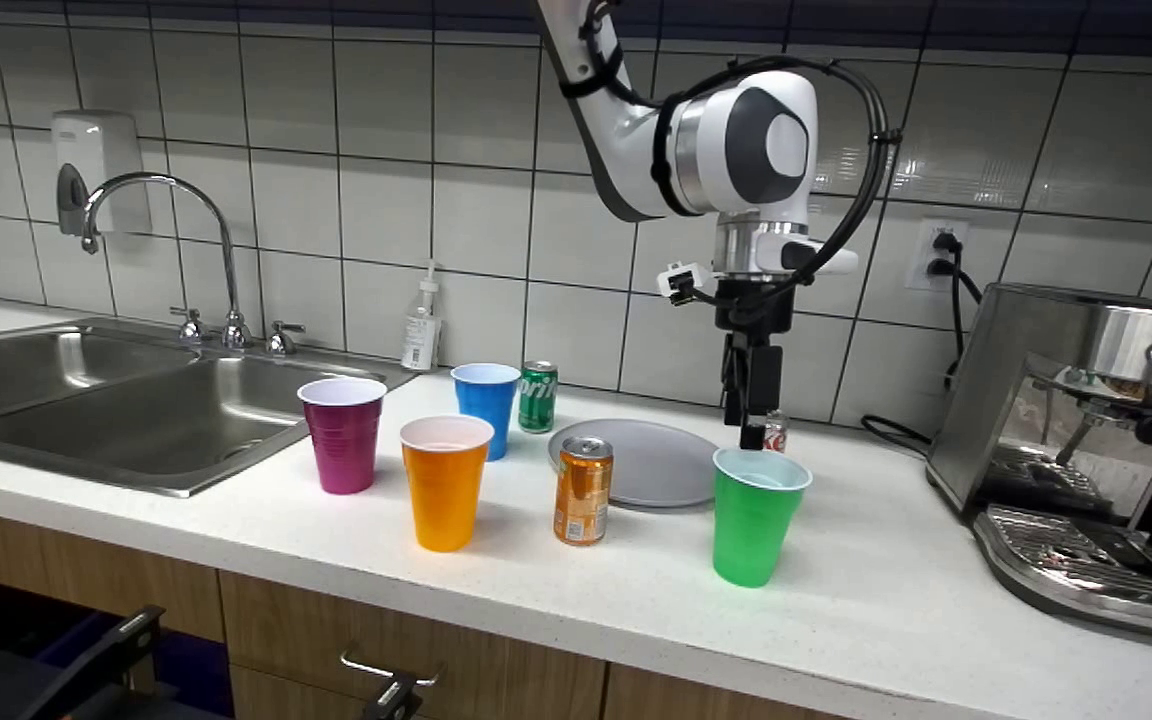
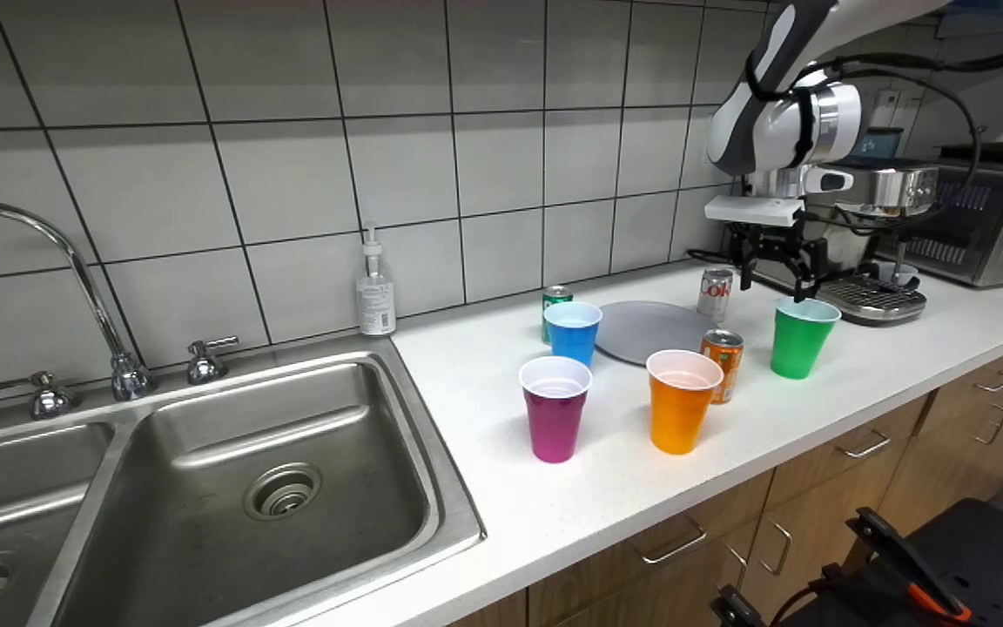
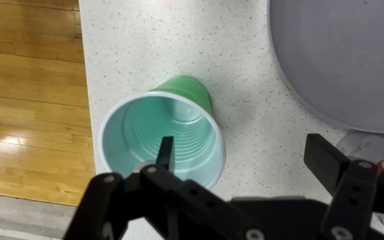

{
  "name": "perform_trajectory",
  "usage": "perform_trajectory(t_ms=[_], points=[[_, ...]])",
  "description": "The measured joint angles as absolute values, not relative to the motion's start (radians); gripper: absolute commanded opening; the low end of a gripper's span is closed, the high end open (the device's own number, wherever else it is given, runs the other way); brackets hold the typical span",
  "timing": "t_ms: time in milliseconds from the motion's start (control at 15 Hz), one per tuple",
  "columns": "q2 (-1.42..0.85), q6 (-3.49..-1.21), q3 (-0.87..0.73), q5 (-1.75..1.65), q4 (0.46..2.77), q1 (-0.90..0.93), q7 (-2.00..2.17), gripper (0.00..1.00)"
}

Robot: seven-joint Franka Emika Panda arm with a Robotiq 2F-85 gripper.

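Closest to the lens in the wrist view, the black gripper (image 3: 240,155) spans the bottom of the frame, its two fingers spread wide, white counter (image 3: 165,43) showing through the gap. One fingertip overlaps the mouth of the green cup (image 3: 155,123), which stands upright left of centre; I cannot tell whether finger and rim touch. The other fingertip appears at the right, beside a silver can (image 3: 362,146) that the gripper partly hides. A gray plate (image 3: 338,60) fills the upper right, the can just beside its edge.

In both exterior views the arm (image 1: 771,130) reaches down from the top of the frame, toward the right, with the gripper near the mouth of the green cup. An orange can (image 1: 584,500) stands upright between the green cup and an orange cup (image 1: 444,495), near the plate. Left of these stands a purple cup (image 1: 344,440), and farther back a blue cup (image 1: 486,405) with a green can (image 1: 537,397) just behind it. A steel sink (image 1: 136,415), faucet (image 1: 235,330) and pump bottle (image 1: 421,335) occupy the left; an espresso machine (image 1: 976,390) sits toward the right. In an exterior view a boxy silver appliance (image 2: 980,226) stands beyond that machine.
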State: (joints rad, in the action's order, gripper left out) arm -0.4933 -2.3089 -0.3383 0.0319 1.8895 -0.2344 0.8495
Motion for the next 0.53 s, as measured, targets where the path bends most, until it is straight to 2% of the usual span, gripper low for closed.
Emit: perform_trajectory(t_ms=[533], points=[[-0.512, -2.312, -0.339, 0.031, 1.894, -0.224, 0.854, 1.0]])
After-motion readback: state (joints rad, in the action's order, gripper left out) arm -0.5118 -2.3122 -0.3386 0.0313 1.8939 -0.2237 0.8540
